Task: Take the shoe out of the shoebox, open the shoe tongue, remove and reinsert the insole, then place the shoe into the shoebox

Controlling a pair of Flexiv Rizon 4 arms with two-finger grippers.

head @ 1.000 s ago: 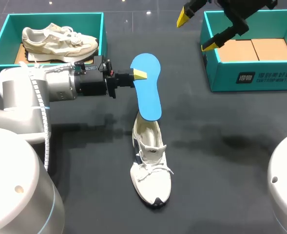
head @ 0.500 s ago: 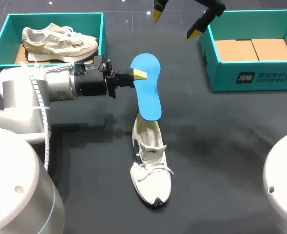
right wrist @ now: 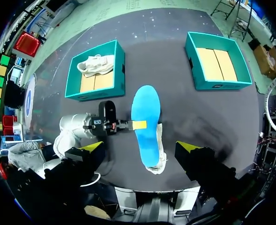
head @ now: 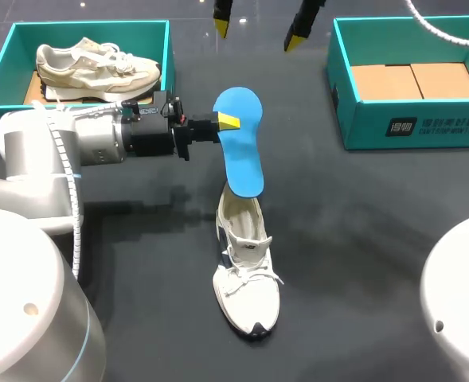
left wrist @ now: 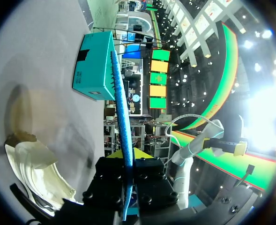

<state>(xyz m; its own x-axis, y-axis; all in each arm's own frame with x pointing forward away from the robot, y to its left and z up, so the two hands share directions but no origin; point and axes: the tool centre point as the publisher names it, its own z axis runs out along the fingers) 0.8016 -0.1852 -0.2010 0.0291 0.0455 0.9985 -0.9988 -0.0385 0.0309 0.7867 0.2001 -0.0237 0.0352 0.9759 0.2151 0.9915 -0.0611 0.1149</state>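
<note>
While above shoe (head: 246, 270), insole (head: 240, 143) aloft

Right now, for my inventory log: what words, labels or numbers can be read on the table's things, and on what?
Right shoebox, front wall: white logo and a row of characters, too small to read.
White shoe on the table, tongue: small dark mark, too blurred to read.
Blue insole, left shoebox: no print visible.

Left hand (right wrist: 138, 125) grips blue insole (right wrist: 145, 101) above shoe (right wrist: 160, 167).
</note>
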